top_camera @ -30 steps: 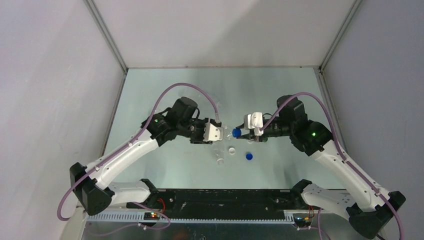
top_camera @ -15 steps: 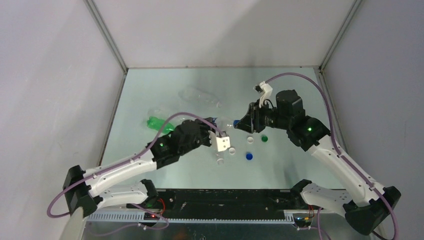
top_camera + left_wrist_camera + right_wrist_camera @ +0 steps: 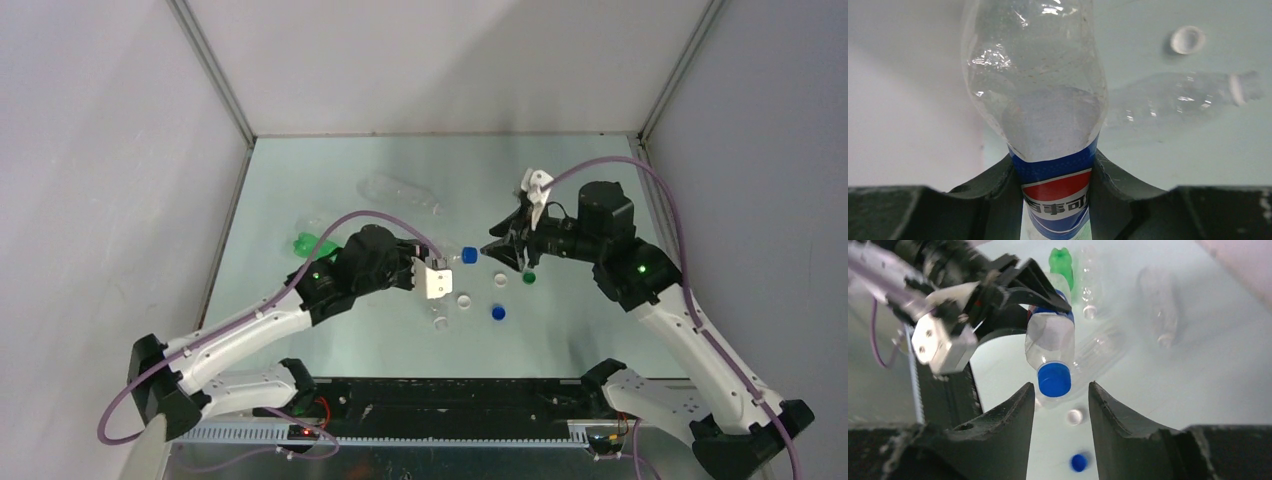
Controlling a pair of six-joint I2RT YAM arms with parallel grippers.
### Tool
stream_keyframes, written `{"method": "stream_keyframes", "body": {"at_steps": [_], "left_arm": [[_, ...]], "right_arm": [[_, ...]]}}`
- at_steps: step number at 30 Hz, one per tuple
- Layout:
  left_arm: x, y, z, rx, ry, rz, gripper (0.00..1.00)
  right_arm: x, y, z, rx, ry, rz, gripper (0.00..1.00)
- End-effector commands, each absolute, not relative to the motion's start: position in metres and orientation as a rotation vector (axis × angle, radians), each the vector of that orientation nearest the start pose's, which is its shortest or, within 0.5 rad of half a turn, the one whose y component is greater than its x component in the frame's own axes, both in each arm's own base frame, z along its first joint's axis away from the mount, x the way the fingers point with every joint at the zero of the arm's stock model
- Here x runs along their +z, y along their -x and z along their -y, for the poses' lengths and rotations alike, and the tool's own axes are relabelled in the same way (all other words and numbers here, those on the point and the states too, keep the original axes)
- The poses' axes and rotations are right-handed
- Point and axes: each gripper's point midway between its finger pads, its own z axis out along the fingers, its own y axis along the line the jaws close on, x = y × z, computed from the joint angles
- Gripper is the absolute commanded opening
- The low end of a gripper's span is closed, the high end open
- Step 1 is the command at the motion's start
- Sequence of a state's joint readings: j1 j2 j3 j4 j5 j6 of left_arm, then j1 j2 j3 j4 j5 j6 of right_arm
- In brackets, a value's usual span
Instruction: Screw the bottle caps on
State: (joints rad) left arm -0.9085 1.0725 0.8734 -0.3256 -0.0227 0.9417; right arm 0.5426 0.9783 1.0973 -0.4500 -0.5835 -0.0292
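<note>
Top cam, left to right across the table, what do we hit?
Green bottle → Pepsi bottle → loose blue cap → green cap. Anything overlapping these is left out.

Reads as thin clear plastic, glossy and dimpled with bright highlights, on the Pepsi bottle (image 3: 1035,100), with a smooth printed film label (image 3: 1057,192) and an opaque blue plastic cap (image 3: 1054,380). Shows matt black moulded plastic, faintly grainy, on the left tool (image 3: 1053,172) and the right tool (image 3: 1060,390), against smooth white shells on the arms (image 3: 240,330). Looks smooth and pale green with a soft sheen across the worktop (image 3: 330,170), with the same clear glossy plastic in the lying bottle (image 3: 1178,97) and opaque white plastic in the loose cap (image 3: 1187,39).
</note>
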Motion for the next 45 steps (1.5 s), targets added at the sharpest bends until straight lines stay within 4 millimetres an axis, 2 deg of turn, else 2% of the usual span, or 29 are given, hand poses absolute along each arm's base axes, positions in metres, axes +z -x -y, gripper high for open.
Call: {"method": "stream_keyframes", "body": {"at_steps": [1,2,7,14,29,31,33,34,36,37,40,41,42,45], "left_arm": [[0.203,-0.213,0.257,-0.200,-1.813,-1.301,0.00],[0.199,-0.206,0.258,-0.248,-1.839,-1.312,0.00],[0.209,-0.201,0.264,-0.358,-1.841,-1.313,0.00],[0.211,-0.199,0.268,-0.443,-1.861,-1.333,0.00],[0.223,-0.199,0.275,-0.491,-1.847,-1.308,0.00],[0.225,-0.200,0.276,-0.490,-1.837,-1.305,0.00],[0.228,-0.201,0.277,-0.485,-1.821,-1.301,0.00],[0.230,-0.202,0.277,-0.479,-1.811,-1.297,0.00],[0.233,-0.206,0.277,-0.458,-1.777,-1.298,0.00],[0.236,-0.211,0.277,-0.437,-1.744,-1.300,0.00],[0.243,-0.220,0.276,-0.354,-1.659,-1.286,0.00],[0.246,-0.229,0.272,-0.277,-1.610,-1.280,0.00],[0.246,-0.230,0.276,-0.241,-1.588,-1.251,0.00],[0.260,-0.246,0.265,-0.024,-1.468,-1.222,0.00]], "right_arm": [[0.328,-0.190,-0.239,0.727,1.368,-1.283,0.47],[0.327,-0.185,-0.239,0.730,1.406,-1.245,0.48],[0.314,-0.171,-0.241,0.698,1.576,-1.098,0.48],[0.305,-0.158,-0.250,0.749,1.664,-1.014,0.48],[0.282,-0.170,-0.255,0.713,1.718,-1.082,0.43],[0.282,-0.171,-0.256,0.720,1.707,-1.100,0.39],[0.283,-0.172,-0.257,0.738,1.676,-1.141,0.30],[0.282,-0.172,-0.257,0.763,1.647,-1.192,0.27],[0.286,-0.179,-0.260,0.797,1.559,-1.291,0.12],[0.283,-0.188,-0.259,0.778,1.505,-1.366,0.02],[0.287,-0.206,-0.263,0.860,1.175,-1.663,0.00],[0.288,-0.211,-0.262,0.887,1.036,-1.765,0.00],[0.292,-0.217,-0.264,0.901,0.963,-1.792,0.00],[0.292,-0.235,-0.262,0.981,0.526,-2.004,0.00]]}}
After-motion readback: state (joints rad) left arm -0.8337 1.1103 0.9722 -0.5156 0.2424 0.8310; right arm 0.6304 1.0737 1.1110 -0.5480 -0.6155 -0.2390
